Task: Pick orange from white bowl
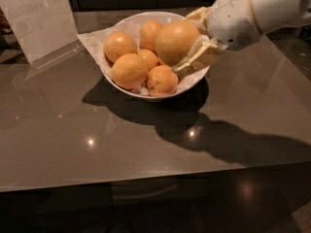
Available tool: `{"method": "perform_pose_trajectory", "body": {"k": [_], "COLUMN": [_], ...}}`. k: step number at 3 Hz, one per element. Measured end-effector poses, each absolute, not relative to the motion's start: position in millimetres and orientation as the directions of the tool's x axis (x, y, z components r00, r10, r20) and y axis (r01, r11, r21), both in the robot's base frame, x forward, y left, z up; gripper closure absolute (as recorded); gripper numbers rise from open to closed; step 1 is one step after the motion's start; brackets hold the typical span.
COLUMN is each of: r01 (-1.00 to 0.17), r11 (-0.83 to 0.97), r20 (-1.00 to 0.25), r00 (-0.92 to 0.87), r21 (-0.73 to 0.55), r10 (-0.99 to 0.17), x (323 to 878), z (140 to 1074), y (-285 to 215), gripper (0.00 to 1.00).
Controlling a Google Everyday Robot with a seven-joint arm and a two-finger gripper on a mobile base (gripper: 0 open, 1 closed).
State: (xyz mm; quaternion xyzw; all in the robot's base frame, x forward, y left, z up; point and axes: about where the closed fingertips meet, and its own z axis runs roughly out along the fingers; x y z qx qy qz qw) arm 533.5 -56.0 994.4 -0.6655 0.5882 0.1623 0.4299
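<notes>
The white bowl (127,86) stands on the dark table at the back middle, lined with crumpled white paper and holding several oranges. My gripper (190,41) reaches in from the right and is shut on the largest, palest orange (176,41). It holds this orange raised over the right side of the bowl, above the other fruit. One pale finger (197,59) lies under the orange and the other shows behind it.
A clear plastic sign stand (39,21) stands at the back left of the table. The glossy grey table (97,144) stretches toward the front, its edge running across the lower part of the view. My arm casts a shadow on the right.
</notes>
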Motion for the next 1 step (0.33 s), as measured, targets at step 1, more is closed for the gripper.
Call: {"method": "perform_pose_trajectory", "body": {"k": [1], "r01": [-0.903], "r11": [0.117], "r20": [-0.738], "r00": [0.257], "r21": [-0.414], "r10": [-0.624], "x": [486.5], "z": [999.0], "y": [-72.8], "gripper": [1.00]}}
